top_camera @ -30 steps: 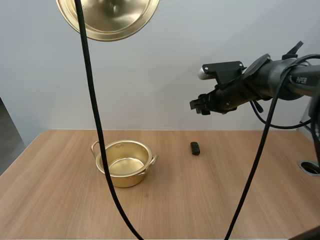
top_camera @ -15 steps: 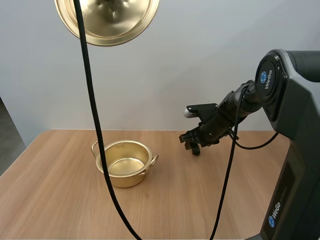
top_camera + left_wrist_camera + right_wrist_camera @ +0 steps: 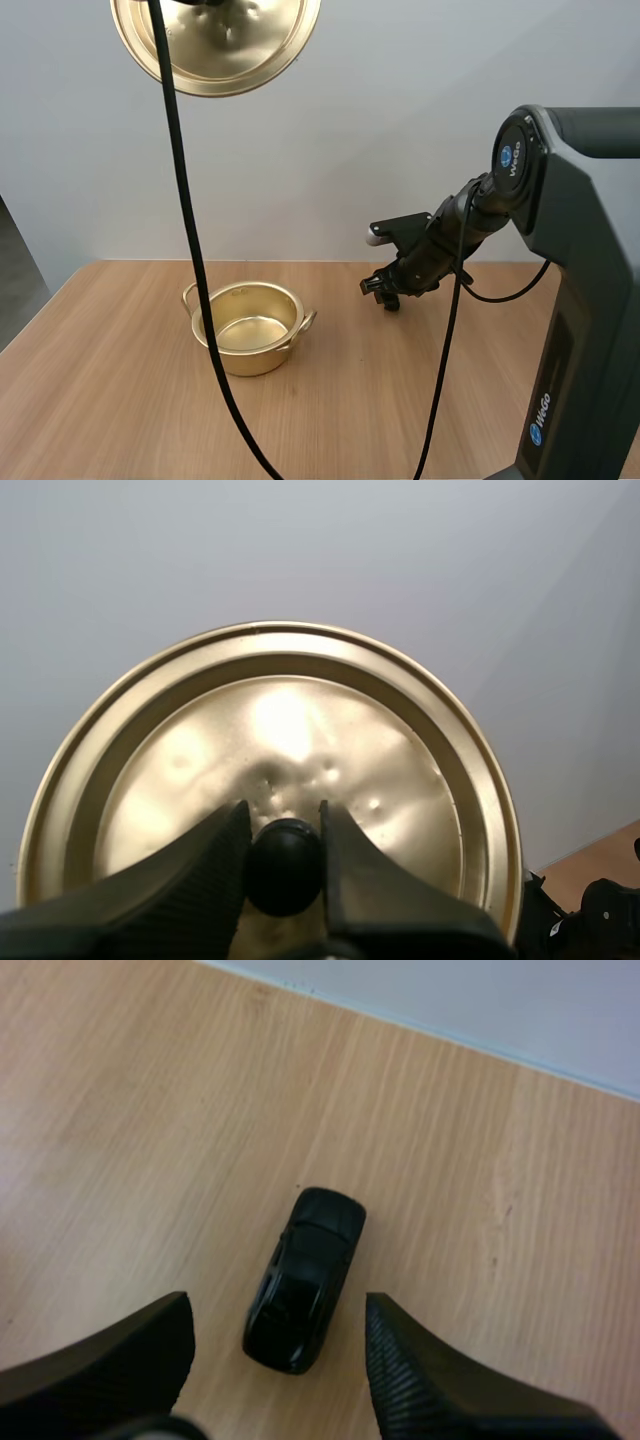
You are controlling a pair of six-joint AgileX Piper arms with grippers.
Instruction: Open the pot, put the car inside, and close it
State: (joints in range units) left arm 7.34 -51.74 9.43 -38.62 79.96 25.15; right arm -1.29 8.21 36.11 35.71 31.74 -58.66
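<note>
My right gripper (image 3: 278,1310) stands open, its two ribbed fingers (image 3: 420,1370) spread wide on either side of a small black toy car (image 3: 305,1280). The near end of the car lies between the fingertips, and the wrist view shows a strip of bare wood between each finger and the car's side. The car sits flat on the wooden table (image 3: 120,1110), its length running away from the gripper at a slight slant, not far from the table's far edge. In the high view this gripper (image 3: 383,290) is low over the far part of the table, the arm reaching down to it from the right. My left gripper (image 3: 281,825) is clamped on the black knob (image 3: 283,868) of the gold lid (image 3: 400,780), one finger pressed to each side of the knob. Seen from the high view, the lid (image 3: 215,45) is held high in the air, well above the table and tipped up on edge rather than lying level. The gold pot (image 3: 245,355) with two small handles stands upright and uncovered on the table, its shiny inner floor in plain sight. It is to the left of the car and well apart from it.
</note>
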